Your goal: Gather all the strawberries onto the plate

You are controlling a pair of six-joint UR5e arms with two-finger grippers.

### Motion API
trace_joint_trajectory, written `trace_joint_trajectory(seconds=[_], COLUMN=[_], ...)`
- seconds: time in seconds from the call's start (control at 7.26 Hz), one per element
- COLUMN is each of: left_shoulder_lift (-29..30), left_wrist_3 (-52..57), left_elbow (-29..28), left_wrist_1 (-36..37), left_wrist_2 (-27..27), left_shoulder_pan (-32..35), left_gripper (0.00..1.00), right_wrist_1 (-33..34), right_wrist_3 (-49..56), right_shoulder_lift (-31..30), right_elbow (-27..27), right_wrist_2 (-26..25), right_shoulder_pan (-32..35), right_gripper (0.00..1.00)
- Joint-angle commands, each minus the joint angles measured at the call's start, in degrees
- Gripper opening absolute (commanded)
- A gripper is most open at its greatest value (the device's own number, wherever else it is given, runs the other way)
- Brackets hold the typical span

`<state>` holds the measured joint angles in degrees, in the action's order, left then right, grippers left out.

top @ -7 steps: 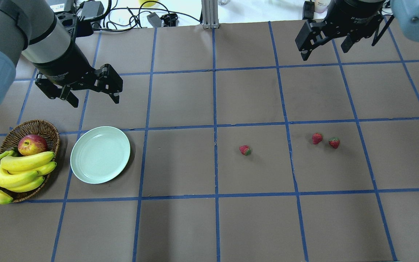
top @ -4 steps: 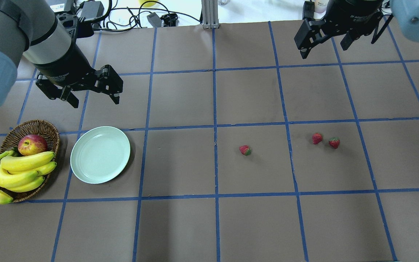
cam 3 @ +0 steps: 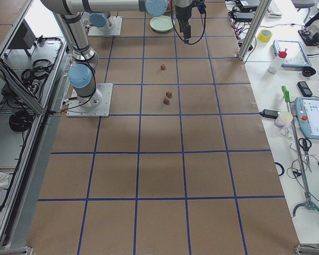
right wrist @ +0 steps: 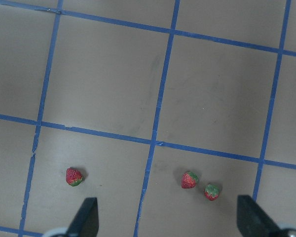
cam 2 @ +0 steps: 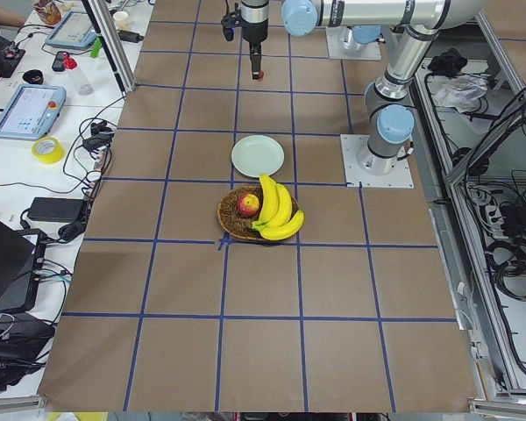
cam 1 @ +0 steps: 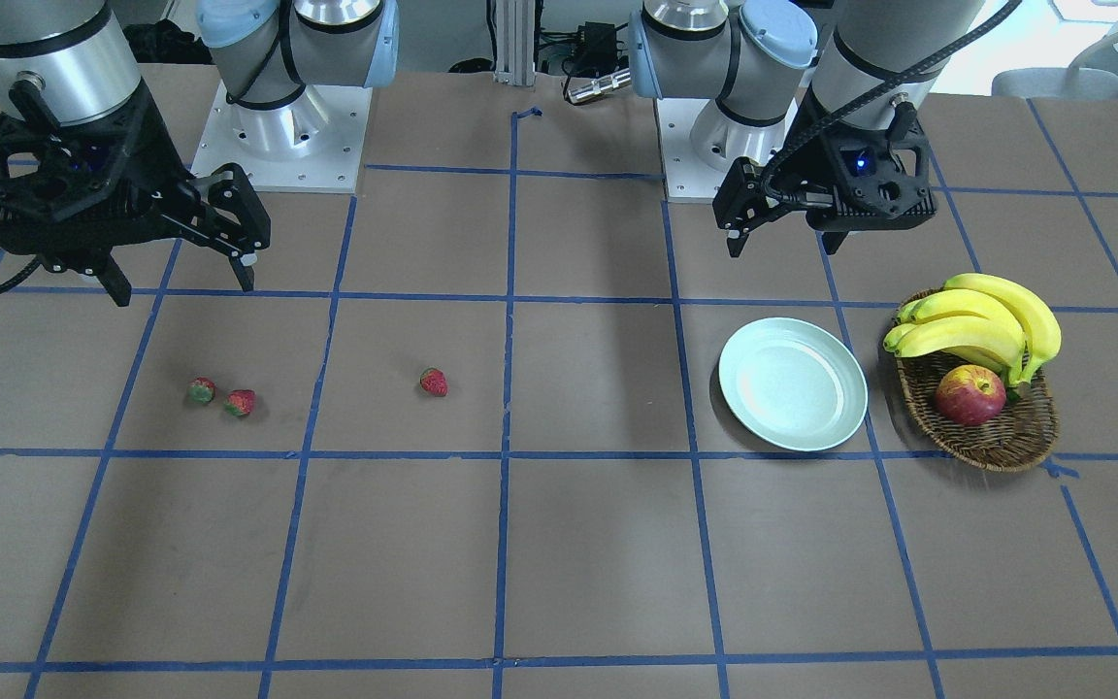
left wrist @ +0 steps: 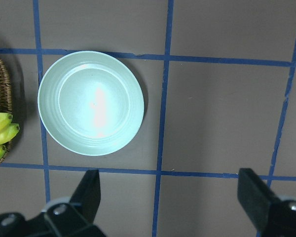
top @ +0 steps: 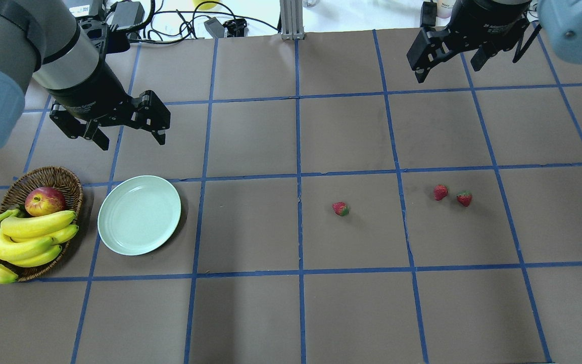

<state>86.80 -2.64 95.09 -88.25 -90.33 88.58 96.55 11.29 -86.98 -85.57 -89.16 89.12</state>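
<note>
Three strawberries lie on the brown table: one [top: 340,208] near the middle and two close together [top: 440,192] [top: 464,198] to its right. They also show in the right wrist view [right wrist: 74,176] [right wrist: 189,179] [right wrist: 211,191]. The empty mint-green plate [top: 139,215] sits at the left and shows in the left wrist view [left wrist: 91,102]. My left gripper [top: 132,140] is open and empty, raised behind the plate. My right gripper [top: 447,73] is open and empty, high near the far edge, well behind the pair of strawberries.
A wicker basket [top: 48,174] with a red-yellow apple [top: 44,200] and bananas [top: 28,237] stands just left of the plate. Cables and boxes [top: 134,15] lie beyond the table's far edge. Blue tape lines grid the table.
My right gripper has shifted slightly to the left. The left gripper, strawberries and plate have not visibly moved.
</note>
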Motion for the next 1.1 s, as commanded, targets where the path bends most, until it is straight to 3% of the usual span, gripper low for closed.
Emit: trace_joint_trajectory(seconds=[0.0,0.69,0.96], left_shoulder_lift=[-0.05,-0.14,-0.14], left_wrist_3=[0.0,0.0,0.0], left_elbow=[0.0,0.09,0.27], left_wrist_1=[0.0,-0.09,-0.08], left_wrist_2=[-0.02,-1.94,-2.57], left_shoulder_pan=[0.01,-0.16,0.1], left_gripper=[1.0,1.0,1.0], right_wrist_1=[0.04,0.67,1.79], right_wrist_3=[0.13,-0.3,-3.7], right_shoulder_lift=[-0.03,0.58,1.37], right_elbow=[-0.21,-0.3,-5.54], right_wrist_2=[0.3,0.48,0.48], right_shoulder_pan=[0.01,0.44,7.34], right_gripper=[1.0,1.0,1.0])
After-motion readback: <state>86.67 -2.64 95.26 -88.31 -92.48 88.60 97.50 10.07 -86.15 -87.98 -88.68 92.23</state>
